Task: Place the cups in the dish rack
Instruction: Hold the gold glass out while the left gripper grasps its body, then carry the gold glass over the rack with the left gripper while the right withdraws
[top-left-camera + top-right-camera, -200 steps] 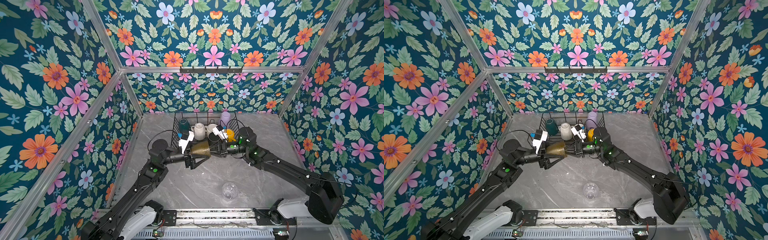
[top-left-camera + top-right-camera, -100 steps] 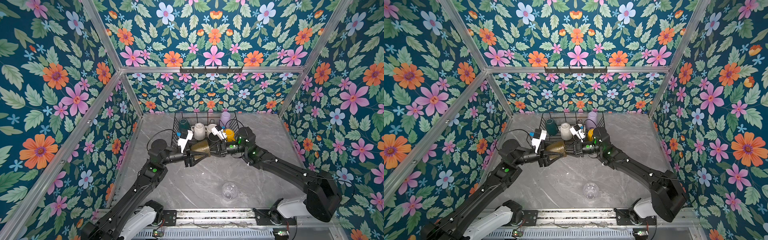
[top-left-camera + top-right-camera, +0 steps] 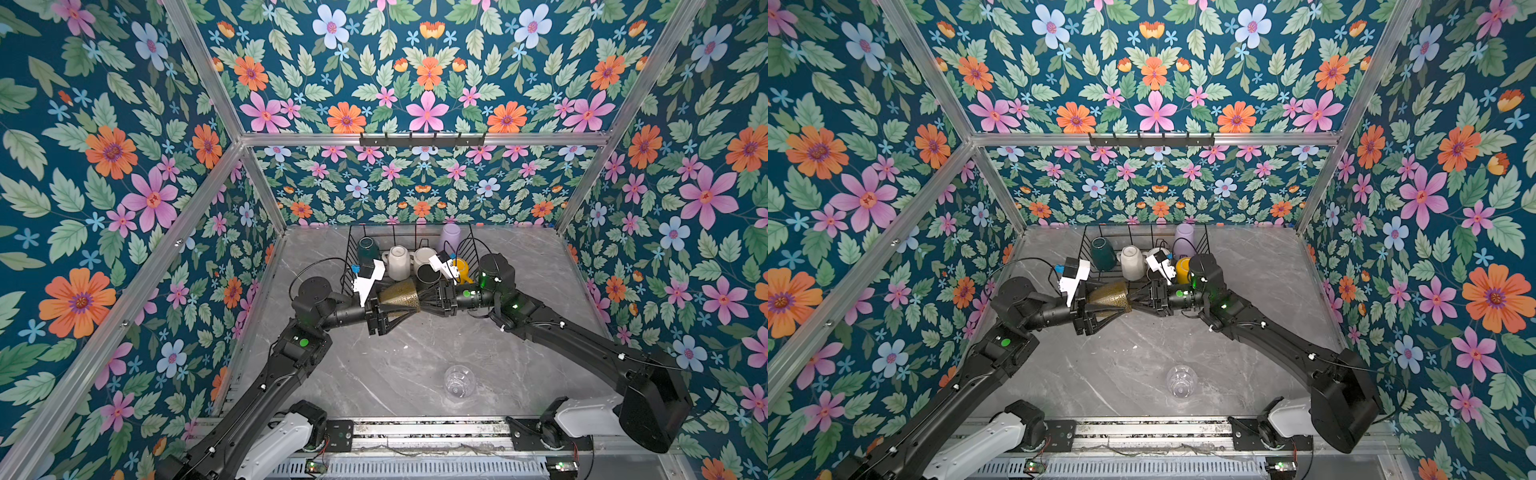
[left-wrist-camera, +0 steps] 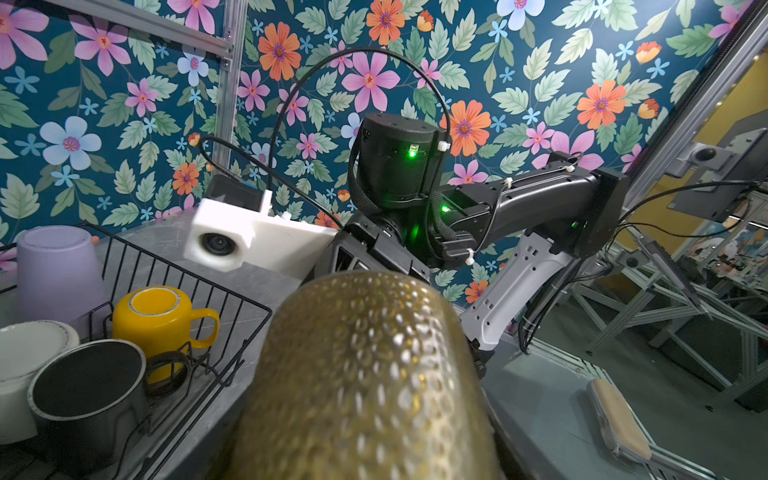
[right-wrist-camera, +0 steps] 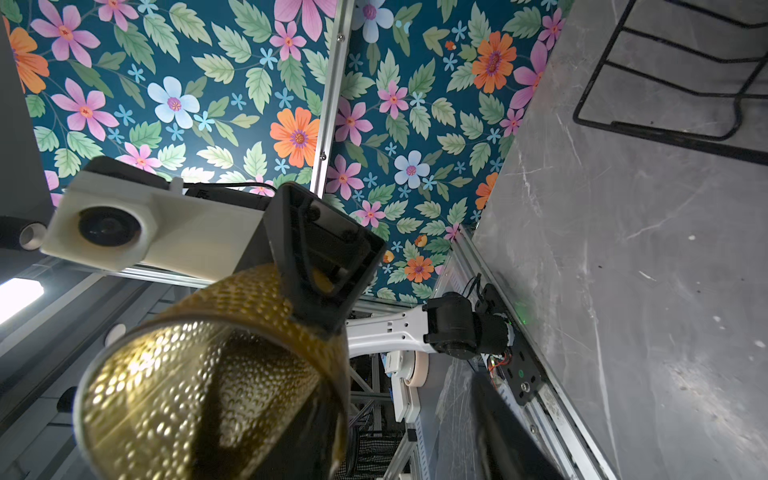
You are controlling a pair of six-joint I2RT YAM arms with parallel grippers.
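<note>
Right fingers (image 3: 430, 300) have just parted from the wide end of the amber glass (image 3: 1111, 296); 1 finger shows clear of it in the right wrist view. Left fingers (image 3: 399, 313) clamp its narrow end, holding the glass horizontal above the surface (image 3: 395, 365), at the rack's (image 3: 471, 245) near edge. Handover looks complete; left arm likely racks it. Clear glass (image 3: 459, 381) lies unloaded.

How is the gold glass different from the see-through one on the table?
The amber glass is golden and bumpy; the clear glass is see-through. The amber glass lies sideways in the air, held by the left gripper; the clear glass sits on the table. The amber glass is by the dish rack; the clear glass is far from it. Both have no handle, and neither is in the rack.
</note>
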